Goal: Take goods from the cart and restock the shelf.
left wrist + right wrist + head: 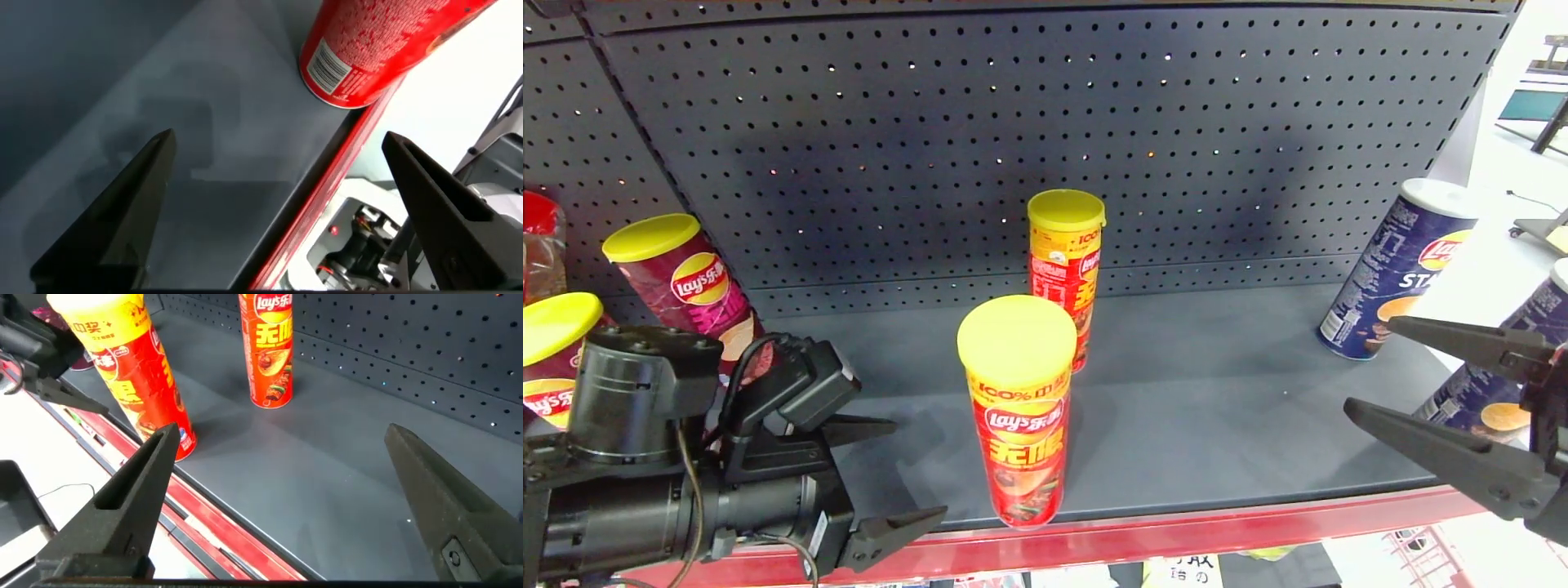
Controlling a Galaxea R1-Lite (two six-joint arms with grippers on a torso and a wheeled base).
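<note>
Shelf deck: a flat dark grey board (1217, 408) fills the centre of the head view. A red front lip (1176, 535) edges it along the bottom of the frame.
Back wall: grey pegboard (1013, 122) runs across the top of the frame, with pinpricks of light showing through its holes.
Front stock: a red chip can (1017, 416) with a yellow lid stands upright at lower centre, right at the lip.
Rear stock: its twin (1063, 269) stands upright behind it at centre, near the pegboard, and the two are apart.
Left flank: two maroon cans (686, 278) at the left edge (both with yellow lids).
Right flank: two blue cans (1401, 269) at the right edge, by the board's end.
My left gripper (919, 469): at lower left, fingers spread wide and holding nothing, just left of the front can.
My right gripper (1370, 364): at the right edge, fingers parted and empty, in front of the nearer blue can.
Room: pale, bright floor (1503, 163) at upper right, beyond the shelf end.
</note>
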